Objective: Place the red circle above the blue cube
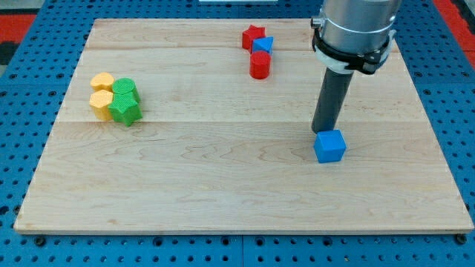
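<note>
The red circle (259, 65) is a short red cylinder near the view's top, right of centre. The blue cube (330, 145) sits at the view's right, below the middle of the board. My tip (322, 131) ends right at the cube's upper left edge, touching or nearly touching it. The red circle lies well up and to the left of the tip and the cube.
A red star (253, 35) and a small blue triangle (263, 46) sit just above the red circle. At the view's left, two yellow blocks (102, 93) and two green blocks (125, 101) form a tight cluster. The arm's grey housing (355, 30) hangs over the top right.
</note>
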You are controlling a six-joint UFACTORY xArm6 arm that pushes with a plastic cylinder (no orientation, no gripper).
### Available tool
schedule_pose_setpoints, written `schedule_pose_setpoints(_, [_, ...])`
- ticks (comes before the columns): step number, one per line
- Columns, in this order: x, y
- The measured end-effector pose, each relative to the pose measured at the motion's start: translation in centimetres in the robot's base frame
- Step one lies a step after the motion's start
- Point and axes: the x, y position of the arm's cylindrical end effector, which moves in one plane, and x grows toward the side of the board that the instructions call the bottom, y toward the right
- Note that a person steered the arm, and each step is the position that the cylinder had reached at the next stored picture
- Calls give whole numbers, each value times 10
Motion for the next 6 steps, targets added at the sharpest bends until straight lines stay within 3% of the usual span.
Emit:
schedule_pose_setpoints(4, [18,18])
schedule_pose_setpoints(5, [-15,4])
schedule_pose_setpoints(6, [-23,-64])
